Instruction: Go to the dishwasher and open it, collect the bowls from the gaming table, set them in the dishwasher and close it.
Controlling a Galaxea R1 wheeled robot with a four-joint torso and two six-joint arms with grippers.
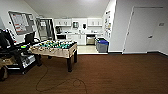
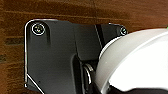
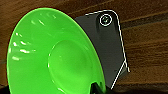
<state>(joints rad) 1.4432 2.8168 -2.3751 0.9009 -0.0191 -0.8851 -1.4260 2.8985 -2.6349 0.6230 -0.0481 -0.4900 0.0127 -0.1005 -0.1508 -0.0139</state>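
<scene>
A large bright green bowl [image 3: 50,57] hangs over the brown floor in the right wrist view, with my right gripper [image 3: 97,88] shut on its rim. In the left wrist view a white bowl [image 2: 135,62] is likewise carried above the floor, my left gripper [image 2: 110,88] shut on it. Far ahead in the head view, the steel-grey dishwasher [image 1: 90,40] sits under the kitchen counter; I cannot tell whether its door is open. The gaming table is in view ahead on the left.
A foosball table [image 1: 56,47] stands ahead on the left, a black desk [image 1: 15,53] with a monitor beyond it. A cable [image 1: 50,82] loops across the brown floor. A grey bin with a blue lid stands at the right of the kitchen entrance. A white door [image 1: 142,30] is on the right.
</scene>
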